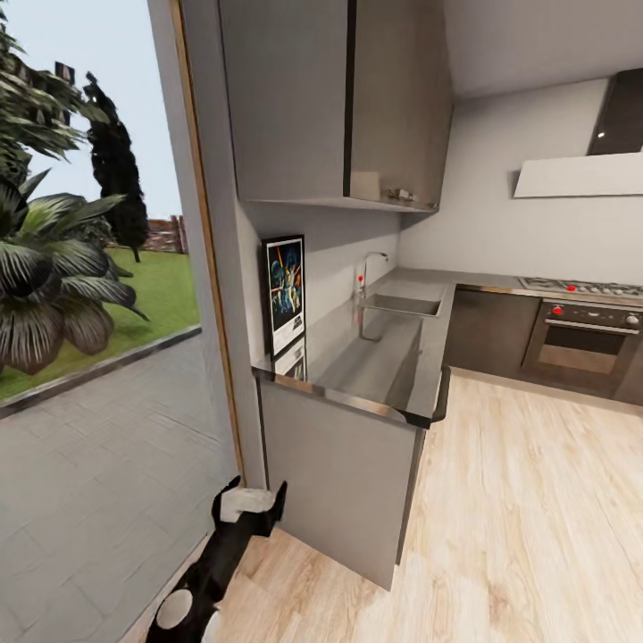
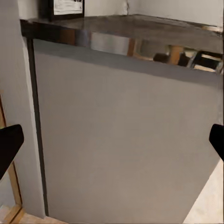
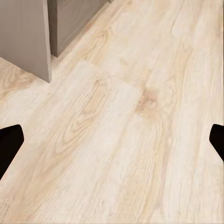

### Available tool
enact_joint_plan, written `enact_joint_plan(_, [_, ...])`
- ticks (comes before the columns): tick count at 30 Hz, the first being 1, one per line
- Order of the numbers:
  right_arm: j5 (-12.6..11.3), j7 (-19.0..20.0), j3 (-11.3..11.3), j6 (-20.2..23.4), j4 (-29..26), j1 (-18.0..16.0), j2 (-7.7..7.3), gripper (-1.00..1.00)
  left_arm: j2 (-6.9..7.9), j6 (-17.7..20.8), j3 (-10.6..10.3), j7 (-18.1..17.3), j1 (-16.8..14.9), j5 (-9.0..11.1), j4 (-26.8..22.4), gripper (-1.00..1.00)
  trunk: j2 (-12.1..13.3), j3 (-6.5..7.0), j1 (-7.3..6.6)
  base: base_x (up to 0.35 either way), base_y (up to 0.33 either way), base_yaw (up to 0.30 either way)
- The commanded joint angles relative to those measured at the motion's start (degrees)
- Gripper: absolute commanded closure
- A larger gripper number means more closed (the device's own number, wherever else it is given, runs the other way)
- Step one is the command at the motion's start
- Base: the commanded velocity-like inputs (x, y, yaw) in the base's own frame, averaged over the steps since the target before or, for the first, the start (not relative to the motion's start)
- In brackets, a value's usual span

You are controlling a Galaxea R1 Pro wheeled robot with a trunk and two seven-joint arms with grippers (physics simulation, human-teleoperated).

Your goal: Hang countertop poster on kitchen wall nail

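The poster [image 1: 285, 294] stood upright at the near end of the kitchen countertop [image 1: 375, 366], leaning back against the wall under the upper cabinet [image 1: 339, 98], so its face was turned out toward the room and easy to read from the head camera. That put it above and well ahead of the left gripper [image 1: 253, 507], which hung low beside the grey end panel [image 1: 335, 482] of the counter. From the left wrist camera the poster's [image 2: 62, 8] bottom edge peeked over the steel rim, high beyond the fingers, and the two black fingertips [image 2: 9, 144] sat at opposite edges of the frame, so the left gripper [image 2: 112, 142] was spread wide with nothing in it. My read: the arm was carried low because the robot was on approach, not yet reaching.

Further along the worktop, the sink [image 1: 402, 305] and its tap [image 1: 371, 268] lay past the poster, well apart from either arm, and the oven [image 1: 580, 344] sat far off across the room.

Over to the right gripper [image 3: 112, 142]: fingertips [image 3: 10, 142] wide apart again, empty, pointed down at pale wood floor [image 3: 130, 121] with a cabinet corner [image 3: 28, 37] ahead of it. No wall nail could be made out from here, so the hanging spot was anyone's guess.
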Motion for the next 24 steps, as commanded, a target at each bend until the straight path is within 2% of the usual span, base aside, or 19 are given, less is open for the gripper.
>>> enact_joint_plan(1, [0.22,-0.49,0.13,-1.17,0.04,-0.04,-0.2,-1.0,-0.2,2.34,0.05,-0.58,-2.56,0.89,-0.96,-1.0,-0.04,-0.07,0.0,0.0,0.0,0.0])
enact_joint_plan(2, [0.04,-0.49,0.13,-2.49,0.03,-0.04,-0.5,-1.0,-0.32,4.1,0.03,-0.74,-5.44,1.41,-1.33,-1.0,-0.04,-0.07,0.0,0.0,0.0,0.0])
enact_joint_plan(3, [-0.49,-0.44,0.17,-7.23,0.03,-0.04,-1.55,-1.0,-0.53,9.76,0.01,-0.94,-14.53,2.72,-0.28,-1.0,-0.04,-0.07,0.0,0.0,0.0,0.0])
enact_joint_plan(4, [-0.8,-0.43,0.18,-8.47,0.03,-0.04,-1.71,-1.0,-0.55,11.01,0.01,-0.98,-16.72,3.33,0.78,-1.0,-0.04,-0.07,0.0,0.0,0.0,0.0])
enact_joint_plan(5, [-1.86,-0.4,0.19,-11.33,0.07,-0.02,-1.95,-1.0,-0.59,12.89,0.01,-1.03,-21.34,4.84,3.88,-1.0,-0.04,-0.07,0.0,0.0,0.0,0.0])
enact_joint_plan(6, [-2.58,-0.4,0.19,-12.84,0.1,-0.01,-2.04,-1.0,-0.6,13.55,0.01,-1.07,-23.63,5.62,5.76,-1.0,-0.04,-0.07,0.0,0.0,0.0,0.0])
enact_joint_plan(7, [-8.81,-0.47,0.26,-25.3,0.19,0.84,-2.28,-1.0,-0.65,15.22,-0.02,-1.57,-37.15,9.83,20.79,-1.0,-0.04,-0.07,0.0,0.0,0.0,0.0])
enact_joint_plan(8, [-10.31,-0.51,0.27,-27.65,0.2,1.19,-2.29,-1.0,-0.65,15.06,-0.08,-2.1,-39.23,10.36,22.96,-1.0,-0.04,-0.07,0.0,0.0,0.0,0.0])
enact_joint_plan(10, [-11.35,-0.53,0.25,-28.89,0.17,1.44,-2.29,-1.0,-0.69,14.32,-0.18,-2.92,-40.56,10.66,24.15,-1.0,-0.04,-0.07,0.0,0.0,0.0,0.0])
enact_joint_plan(12, [-12.44,-0.64,0.16,-28.89,0.08,1.68,-2.31,-1.0,-0.7,11.47,-0.51,-4.35,-41.96,10.96,25.39,-1.0,-0.04,-0.07,0.0,0.0,0.0,0.0])
enact_joint_plan(15, [-12.94,-1.38,-0.19,-28.59,-0.04,1.25,-2.42,-1.0,-0.63,9.17,-1.31,-5.08,-42.61,11.13,26.19,-1.0,-0.04,-0.07,0.0,0.0,0.0,0.0])
enact_joint_plan(17, [-13.02,-3.04,-0.28,-25.06,-1.2,0.58,-2.44,-1.0,-0.6,8.62,-1.58,-5.29,-42.77,11.17,26.32,-1.0,-0.04,-0.07,0.0,0.0,0.0,0.0])
enact_joint_plan(20, [-13.07,-5.71,-0.3,-18.88,-6.08,0.01,-2.96,-1.0,-0.61,8.28,-2.03,-5.43,-42.87,11.19,26.36,-1.0,-0.04,-0.07,0.0,0.0,0.0,0.0])
enact_joint_plan(21, [-13.08,-6.52,-0.31,-14.84,-9.35,-0.1,-3.74,-1.0,-0.63,8.2,-2.31,-5.46,-42.89,11.2,26.36,-1.0,-0.04,-0.07,0.0,0.0,0.0,0.0])
enact_joint_plan(23, [-13.14,-6.99,-0.37,-10.2,-12.63,-0.16,-4.52,-1.0,-0.61,8.14,-2.55,-5.49,-42.91,11.2,26.34,-1.0,-0.04,-0.07,0.0,0.0,0.0,0.0])
enact_joint_plan(24, [-13.19,-7.26,-0.67,-5.84,-15.91,-0.15,-5.24,-1.0,-0.59,8.11,-2.76,-5.5,-42.92,11.2,26.32,-1.0,-0.04,-0.07,0.0,0.0,0.0,0.0])
